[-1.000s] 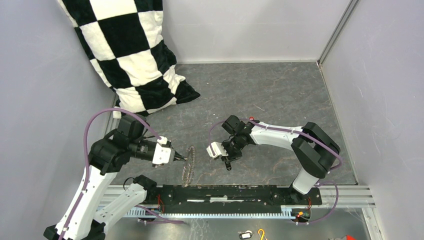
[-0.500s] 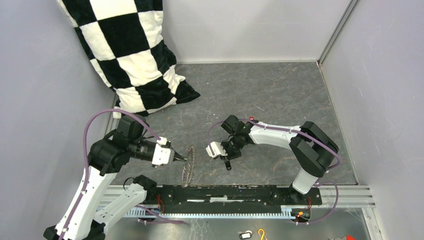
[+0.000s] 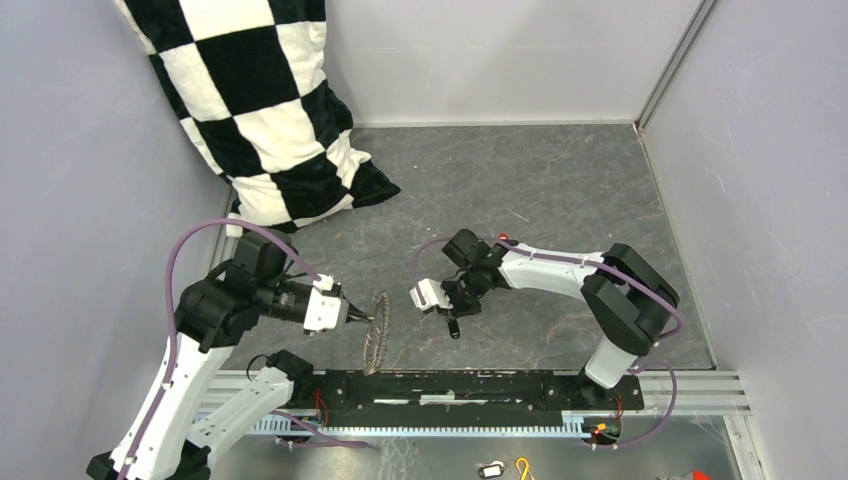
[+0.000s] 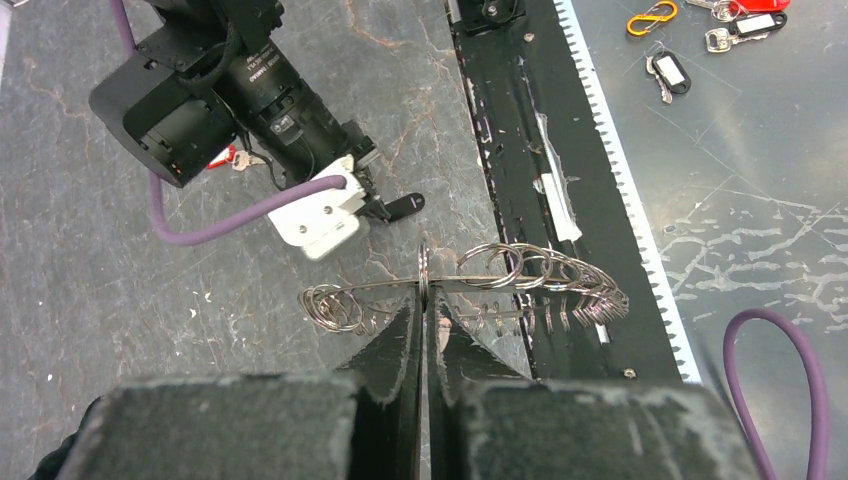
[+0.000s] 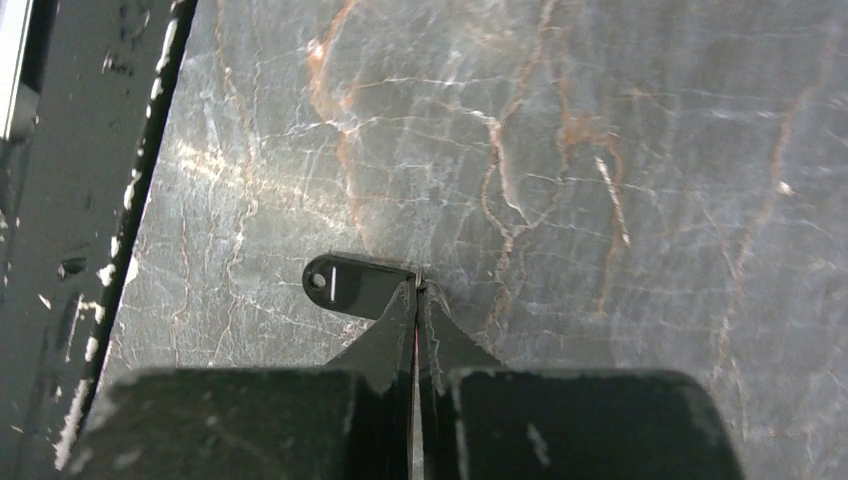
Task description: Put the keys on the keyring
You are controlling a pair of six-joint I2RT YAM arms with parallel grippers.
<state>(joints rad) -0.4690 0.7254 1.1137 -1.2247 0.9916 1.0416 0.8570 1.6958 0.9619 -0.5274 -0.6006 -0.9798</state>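
My left gripper [image 3: 366, 318] is shut on the keyring [image 3: 377, 332], a thin grey hoop fringed with small rings, held upright high above the table. In the left wrist view my fingertips [image 4: 424, 302] pinch the hoop wire [image 4: 520, 280]. My right gripper [image 3: 453, 317] is shut on the blade of the black-headed key [image 3: 455, 331], a short way right of the ring. In the right wrist view the black head [image 5: 345, 283] sticks out left of my closed tips [image 5: 418, 292]. It also shows in the left wrist view [image 4: 404, 206]. The red-headed key [image 4: 226, 157] lies on the table beside the right arm [image 3: 503, 240].
A black-and-white checkered pillow [image 3: 265, 100] leans in the back left corner. A black rail [image 3: 450, 385] runs along the table's near edge. Below it lie a yellow hook [image 3: 522, 466] and a dark tag [image 3: 490, 469]. Grey walls close in three sides.
My right gripper has just closed on the black-headed key. The left gripper and the keyring have held still.
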